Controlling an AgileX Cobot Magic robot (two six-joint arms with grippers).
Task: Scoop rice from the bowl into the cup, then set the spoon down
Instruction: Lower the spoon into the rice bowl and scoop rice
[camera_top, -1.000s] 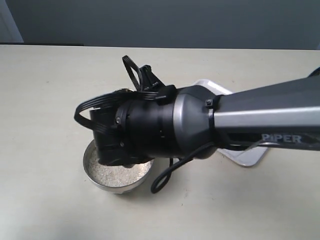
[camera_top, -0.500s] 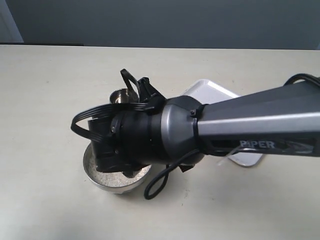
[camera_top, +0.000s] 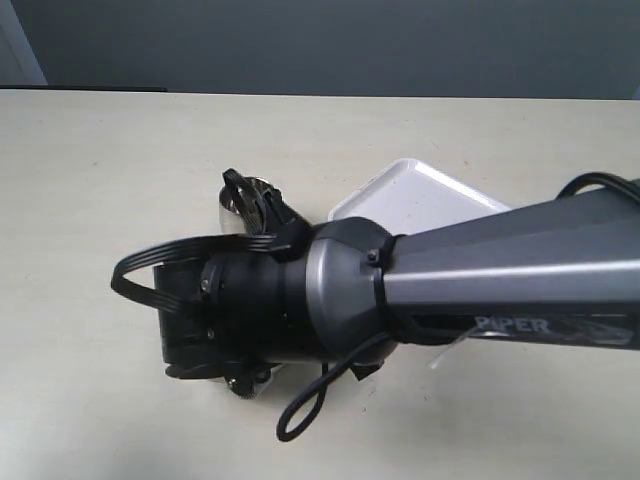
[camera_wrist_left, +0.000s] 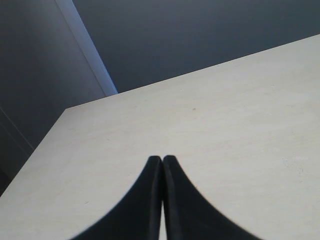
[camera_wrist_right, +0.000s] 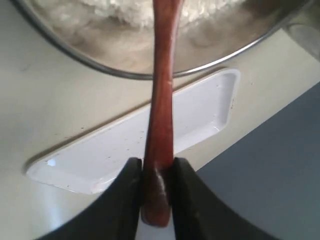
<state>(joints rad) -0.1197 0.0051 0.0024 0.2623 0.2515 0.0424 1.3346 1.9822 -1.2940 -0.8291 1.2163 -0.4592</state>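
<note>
Pale tabletop (camera_top: 90, 200) is backed by a dark grey wall, and much of the work area is hidden in the exterior view by the right arm (camera_top: 480, 290) stretched across it. The spoon (camera_wrist_right: 160, 115) is pinched near its handle end in the right gripper (camera_wrist_right: 156, 167), so that the head is carried over the rim of the bowl (camera_wrist_right: 135, 76) and into the rice (camera_wrist_right: 120, 10). The head itself is cut off at the frame edge, so its load cannot be told. The cup (camera_top: 245, 205) is seen just behind the wrist, close to the bowl, presumably so that the transfer is kept short. A white tray (camera_top: 420, 195) is laid beside them, probably meant for the spoon. The left gripper (camera_wrist_left: 162, 167) is pressed together, empty, over bare tabletop.
</note>
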